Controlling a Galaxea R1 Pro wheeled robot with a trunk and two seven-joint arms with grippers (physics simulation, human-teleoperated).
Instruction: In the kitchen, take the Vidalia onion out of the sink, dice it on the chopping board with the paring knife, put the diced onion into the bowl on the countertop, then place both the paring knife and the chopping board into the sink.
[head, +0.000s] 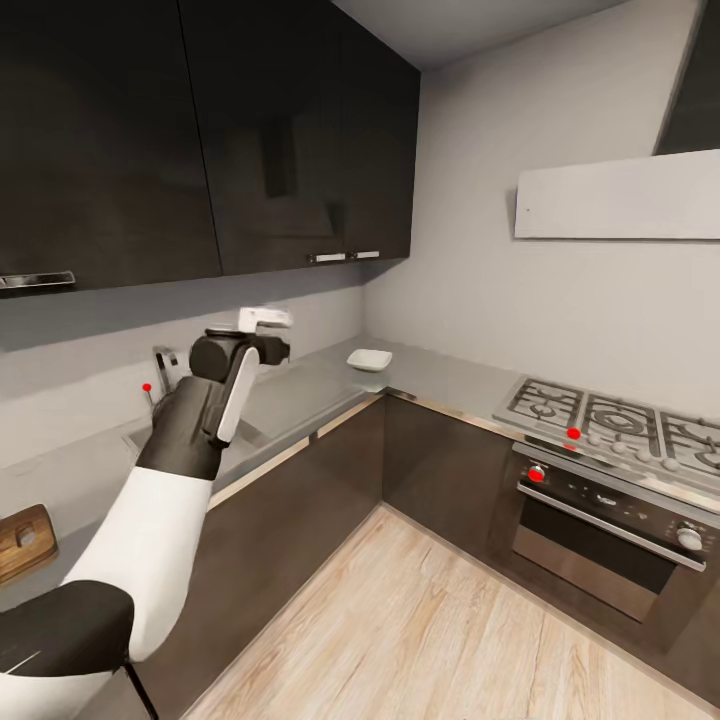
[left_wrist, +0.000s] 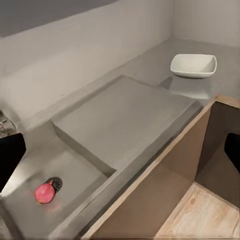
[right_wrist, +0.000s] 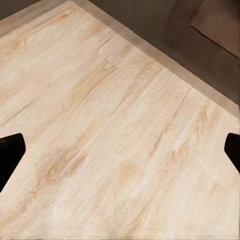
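The Vidalia onion (left_wrist: 44, 192) lies on the floor of the sink (left_wrist: 75, 172), touching the round drain (left_wrist: 55, 183); the left wrist view shows this, while in the head view the raised left arm covers the basin. The left gripper (left_wrist: 120, 150) hangs above the sink, fingers spread wide and holding nothing. The bowl (left_wrist: 194, 65) sits on the countertop (left_wrist: 150, 62) beyond the drainer, well apart from the onion. The head view adds the chopping board (head: 22, 540) at the counter's near end, the tap's red knob (head: 147, 387) and the stove (head: 610, 420). The right gripper (right_wrist: 120, 150) is spread wide over wooden floor (right_wrist: 100, 140), empty. No writing is legible.

Onion (left_wrist: 44, 193) pinkish-red. Sink (left_wrist: 120, 120) matte grey. Bowl (left_wrist: 194, 65) glossy white. Chopping board (head: 22, 541) mid-brown wood. Cabinets (head: 200, 130) near-black. Floor (right_wrist: 110, 145) pale wood grain. Stove knobs (head: 536, 474) silver.
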